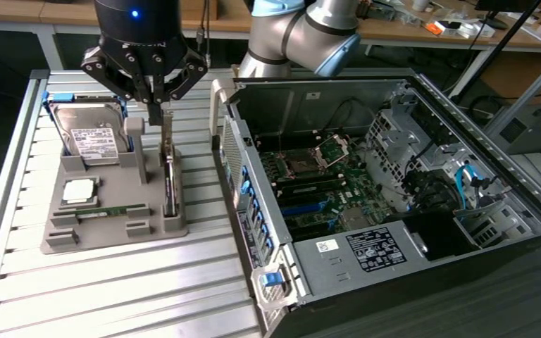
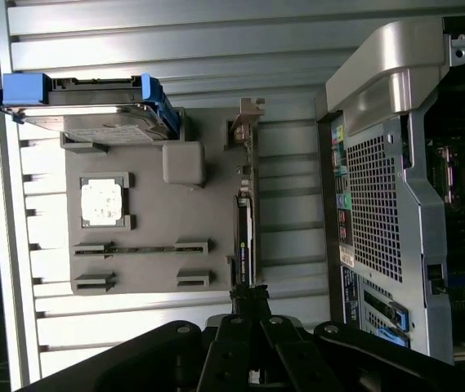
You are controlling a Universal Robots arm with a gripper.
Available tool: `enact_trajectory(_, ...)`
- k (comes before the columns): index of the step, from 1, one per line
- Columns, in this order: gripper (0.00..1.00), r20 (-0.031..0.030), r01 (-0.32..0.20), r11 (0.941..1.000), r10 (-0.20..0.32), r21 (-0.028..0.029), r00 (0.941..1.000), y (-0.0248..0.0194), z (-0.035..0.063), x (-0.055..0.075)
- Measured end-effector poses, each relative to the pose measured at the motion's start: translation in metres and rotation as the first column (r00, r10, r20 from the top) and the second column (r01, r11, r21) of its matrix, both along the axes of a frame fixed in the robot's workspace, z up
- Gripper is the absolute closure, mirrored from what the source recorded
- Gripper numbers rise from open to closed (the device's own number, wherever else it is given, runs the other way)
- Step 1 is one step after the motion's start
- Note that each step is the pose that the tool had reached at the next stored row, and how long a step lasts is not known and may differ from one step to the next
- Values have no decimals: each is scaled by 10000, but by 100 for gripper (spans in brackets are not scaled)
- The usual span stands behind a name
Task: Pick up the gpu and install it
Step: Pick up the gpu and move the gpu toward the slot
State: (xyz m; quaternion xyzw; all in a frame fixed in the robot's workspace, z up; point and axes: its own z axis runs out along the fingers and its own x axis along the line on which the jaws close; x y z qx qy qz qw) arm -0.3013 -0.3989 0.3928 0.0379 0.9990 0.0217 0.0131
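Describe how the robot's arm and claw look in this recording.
The arm is silver-grey tubing, its rounded joints fitted with light blue caps. The claw is black: a cylindrical body with a small blue light, and jointed linkage fingers narrowing to slim tips.

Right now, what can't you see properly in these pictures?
1. The gpu, a thin dark card with a silver bracket: it stands edge-on in the grey plastic holder in both views, hiding its faces.
2. The black gripper: shut, but whether it touches the gpu is unclear in either view.
3. The silver hard drive with a white label: print too small, exterior view.
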Motion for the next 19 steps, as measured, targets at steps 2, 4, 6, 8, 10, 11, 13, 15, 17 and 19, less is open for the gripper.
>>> enact_trajectory(2, 89, 0, 0, 10000, 0, 0, 10000, 0, 0, 0)
enact_trajectory(4, 76, 0, 0, 10000, 0, 0, 10000, 0, 0, 0)
enact_trajectory(6, 64, -1, 0, 10000, 0, 0, 10000, 0, 0, 0)
enact_trajectory(8, 58, 0, 0, 10000, 0, 0, 10000, 0, 0, 0)
enact_trajectory(10, 52, 0, 0, 10000, 0, 0, 10000, 0, 0, 0)
enact_trajectory(11, 52, 0, 0, 10000, 0, 0, 10000, 0, 0, 0)
enact_trajectory(13, 52, 0, 0, 10000, 0, 0, 10000, 0, 0, 0)
enact_trajectory(15, 52, 0, 0, 10000, 0, 0, 10000, 0, 0, 0)
enact_trajectory(17, 52, -1, -1, 10000, 1, -1, 10000, -1, -1, -1)
enact_trajectory(19, 52, 1, 0, 10000, 0, 0, 10000, 0, -9, -7)
